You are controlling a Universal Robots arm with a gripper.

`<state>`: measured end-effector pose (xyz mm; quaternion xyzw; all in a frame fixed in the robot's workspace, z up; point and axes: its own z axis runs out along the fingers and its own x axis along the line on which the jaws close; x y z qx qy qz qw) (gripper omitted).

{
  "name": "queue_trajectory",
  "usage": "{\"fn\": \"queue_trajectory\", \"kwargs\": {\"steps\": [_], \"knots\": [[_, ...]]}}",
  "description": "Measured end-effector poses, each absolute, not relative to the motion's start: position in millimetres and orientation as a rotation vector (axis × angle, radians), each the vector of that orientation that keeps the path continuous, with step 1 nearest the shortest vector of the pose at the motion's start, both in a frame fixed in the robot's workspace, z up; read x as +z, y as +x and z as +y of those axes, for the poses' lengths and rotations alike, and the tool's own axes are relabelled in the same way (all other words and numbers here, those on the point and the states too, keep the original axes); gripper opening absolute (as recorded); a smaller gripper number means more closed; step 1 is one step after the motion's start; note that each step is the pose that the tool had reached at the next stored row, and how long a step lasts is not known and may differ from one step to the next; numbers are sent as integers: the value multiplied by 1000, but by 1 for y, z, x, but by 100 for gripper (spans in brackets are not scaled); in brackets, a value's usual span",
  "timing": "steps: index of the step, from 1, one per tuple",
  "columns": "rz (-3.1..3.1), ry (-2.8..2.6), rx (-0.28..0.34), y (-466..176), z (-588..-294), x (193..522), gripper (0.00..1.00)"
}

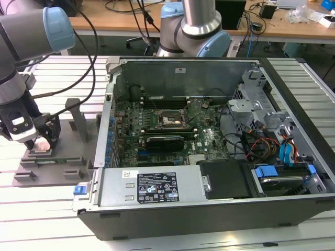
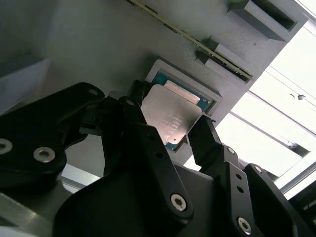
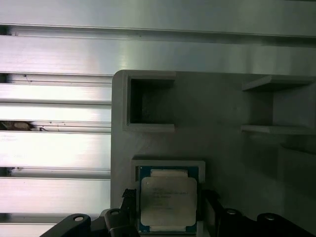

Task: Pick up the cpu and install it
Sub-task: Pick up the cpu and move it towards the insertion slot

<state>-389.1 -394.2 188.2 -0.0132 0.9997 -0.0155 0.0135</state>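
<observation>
Square cpu (image 3: 169, 200) flat in tray (image 3: 222, 148), lid up

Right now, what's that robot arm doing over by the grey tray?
The robot arm's hand is down over a small silvery chip, which lies in its pocket in the grey tray. The open computer stands beside the tray, toward the exterior view's right. The chip is not yet in the computer.
</observation>
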Motion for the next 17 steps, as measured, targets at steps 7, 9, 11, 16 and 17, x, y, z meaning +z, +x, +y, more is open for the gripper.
{"fn": "queue_trajectory", "kwargs": {"steps": [7, 9, 11, 16, 17], "knots": [[3114, -41, -48, -389, -394, 188, 55], [3114, -41, -48, -389, -394, 188, 55], [3114, -41, -48, -389, -394, 188, 55], [3114, -41, -47, -389, -394, 188, 55], [3114, -41, -47, -389, -394, 188, 55]]}}
